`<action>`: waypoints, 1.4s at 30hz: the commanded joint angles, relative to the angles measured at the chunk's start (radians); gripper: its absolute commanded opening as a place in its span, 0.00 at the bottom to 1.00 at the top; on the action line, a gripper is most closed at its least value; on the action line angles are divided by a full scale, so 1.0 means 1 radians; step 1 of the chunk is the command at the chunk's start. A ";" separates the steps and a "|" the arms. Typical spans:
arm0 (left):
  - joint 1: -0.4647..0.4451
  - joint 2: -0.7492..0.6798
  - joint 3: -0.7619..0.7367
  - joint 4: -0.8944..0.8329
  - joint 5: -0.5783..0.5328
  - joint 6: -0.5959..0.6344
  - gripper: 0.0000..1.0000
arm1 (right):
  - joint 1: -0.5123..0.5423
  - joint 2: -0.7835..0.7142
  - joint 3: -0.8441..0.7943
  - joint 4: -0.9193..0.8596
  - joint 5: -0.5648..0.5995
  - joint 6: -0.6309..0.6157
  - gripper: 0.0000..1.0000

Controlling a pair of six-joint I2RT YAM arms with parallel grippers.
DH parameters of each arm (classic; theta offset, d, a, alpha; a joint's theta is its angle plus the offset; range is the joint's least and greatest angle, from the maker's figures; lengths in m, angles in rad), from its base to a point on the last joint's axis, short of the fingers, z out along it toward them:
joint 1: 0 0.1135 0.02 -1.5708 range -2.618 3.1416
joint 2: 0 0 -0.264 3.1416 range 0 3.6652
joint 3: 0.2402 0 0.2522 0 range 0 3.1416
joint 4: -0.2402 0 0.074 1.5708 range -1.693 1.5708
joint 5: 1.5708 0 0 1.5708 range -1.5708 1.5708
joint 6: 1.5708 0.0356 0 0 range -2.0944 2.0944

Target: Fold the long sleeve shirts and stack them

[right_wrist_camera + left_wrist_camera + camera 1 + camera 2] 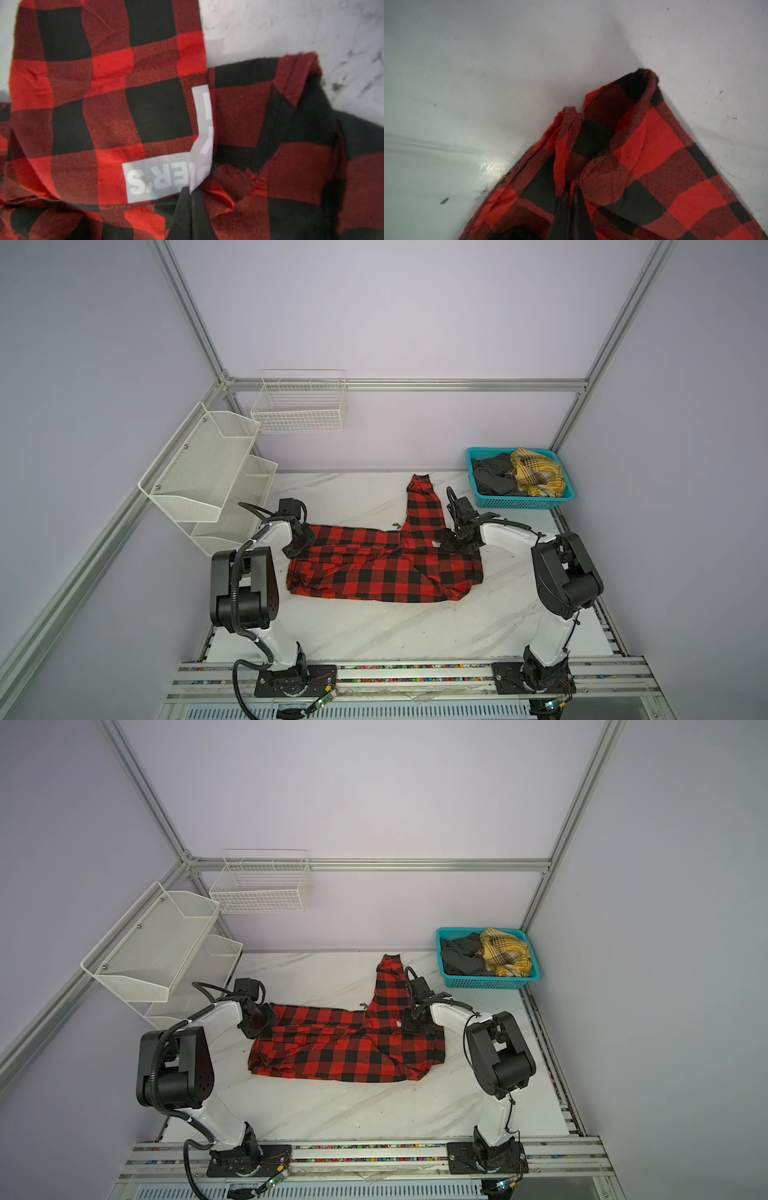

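Flannel shirt (382, 568) lies flat mid-desk (374, 630), long axis left-right between the arms. Left jaws are clenched on its far-left corner, right jaws clenched on cloth by the white lettering (166, 178). One sleeve (422, 506) runs back toward the teal basket (523, 502). Likely the only snag for a fold.

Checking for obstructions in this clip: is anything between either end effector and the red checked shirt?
Nothing visible is. The left end effector and the right end effector are each shut on the shirt itself, the right one beside its white lettering. The teal basket stands apart.
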 commanded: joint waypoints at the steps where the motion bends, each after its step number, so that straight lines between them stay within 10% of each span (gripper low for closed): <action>1: 0.010 -0.047 -0.022 0.045 0.033 -0.034 0.00 | -0.008 -0.026 0.054 0.001 0.046 0.026 0.00; 20: 0.002 0.015 -0.115 0.047 -0.003 -0.092 0.00 | -0.010 0.026 0.021 0.020 0.023 -0.016 0.00; 25: 0.000 -0.023 -0.053 0.024 -0.003 -0.109 0.50 | 0.024 -0.017 0.042 -0.019 0.006 -0.032 0.38; 28: -0.003 -0.096 0.006 -0.047 -0.025 -0.116 0.60 | 0.022 -0.060 0.110 -0.080 0.067 -0.014 0.52; 36: -0.052 -0.169 0.141 -0.173 -0.036 -0.096 0.55 | 0.004 0.094 0.456 -0.181 0.141 -0.074 0.70; 42: -0.078 -0.047 0.159 -0.110 0.083 -0.080 0.25 | -0.015 0.302 0.695 -0.176 0.153 -0.119 0.70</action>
